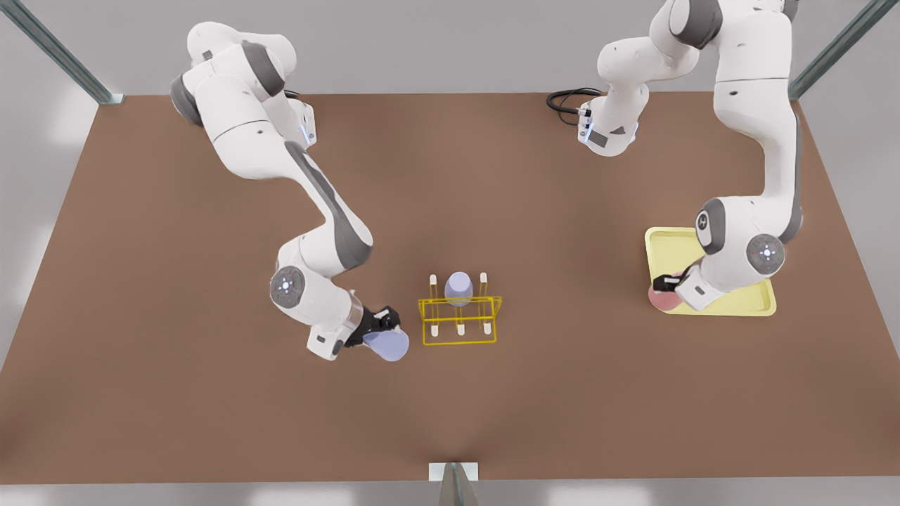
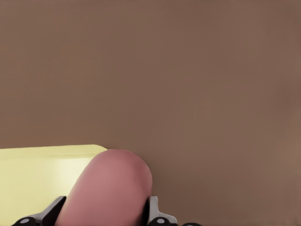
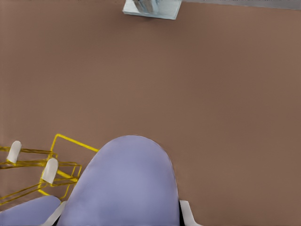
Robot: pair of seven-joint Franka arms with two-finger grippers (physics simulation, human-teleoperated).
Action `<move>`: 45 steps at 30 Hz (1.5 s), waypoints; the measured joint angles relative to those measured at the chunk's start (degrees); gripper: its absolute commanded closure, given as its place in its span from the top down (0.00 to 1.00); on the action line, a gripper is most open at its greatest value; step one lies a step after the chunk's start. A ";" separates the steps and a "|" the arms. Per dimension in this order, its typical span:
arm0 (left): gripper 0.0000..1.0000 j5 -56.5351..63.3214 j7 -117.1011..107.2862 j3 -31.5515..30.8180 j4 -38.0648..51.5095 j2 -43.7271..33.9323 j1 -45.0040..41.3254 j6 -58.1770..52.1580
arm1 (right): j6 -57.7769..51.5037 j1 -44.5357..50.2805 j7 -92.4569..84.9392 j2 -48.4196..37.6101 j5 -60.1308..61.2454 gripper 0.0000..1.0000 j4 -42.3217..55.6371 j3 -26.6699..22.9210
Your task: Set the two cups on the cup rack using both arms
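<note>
My right gripper (image 1: 383, 330) (image 3: 120, 217) is shut on the lavender-blue cup (image 1: 389, 346) (image 3: 127, 183), holding it tilted just off the cup rack's side toward the front view's left. The cup rack (image 1: 460, 321) (image 3: 60, 151) is a yellow wire frame with white-tipped pegs, mid-table. At the front view's right, my left gripper (image 1: 668, 284) (image 2: 103, 217) is shut on the salmon pink cup (image 1: 662, 300) (image 2: 113, 188). That cup sits at the near-left corner of the pale-yellow tray (image 1: 745, 303) (image 2: 37, 172). Whether it is off the tray I cannot tell.
Another lavender tumbler (image 1: 458, 288) (image 3: 23, 213) sits upside down on a rear peg of the rack. A grey post bracket (image 1: 453, 472) (image 3: 151, 7) stands at the table's front edge. Bare brown tabletop lies between rack and tray.
</note>
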 measured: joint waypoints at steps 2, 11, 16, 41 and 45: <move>0.83 -0.12 -2.87 -4.31 3.74 2.05 -0.36 -0.89 | 0.11 0.54 1.64 0.47 0.20 0.74 0.97 0.00; 0.83 -0.14 -21.70 -16.26 27.06 16.44 -4.84 -2.71 | 1.29 4.07 7.17 0.64 3.30 0.74 1.16 0.26; 0.83 -0.16 -32.72 -17.82 42.68 25.96 -11.02 -5.25 | 2.36 5.76 9.24 1.56 3.82 0.74 1.45 0.28; 1.00 8.45 -49.51 -5.97 39.33 6.74 -3.51 -26.06 | 3.88 7.31 16.18 4.53 3.45 1.00 -0.36 0.23; 1.00 5.20 -40.01 1.37 34.79 0.43 -5.65 -33.53 | 3.76 7.69 16.08 4.60 3.79 1.00 -0.72 0.24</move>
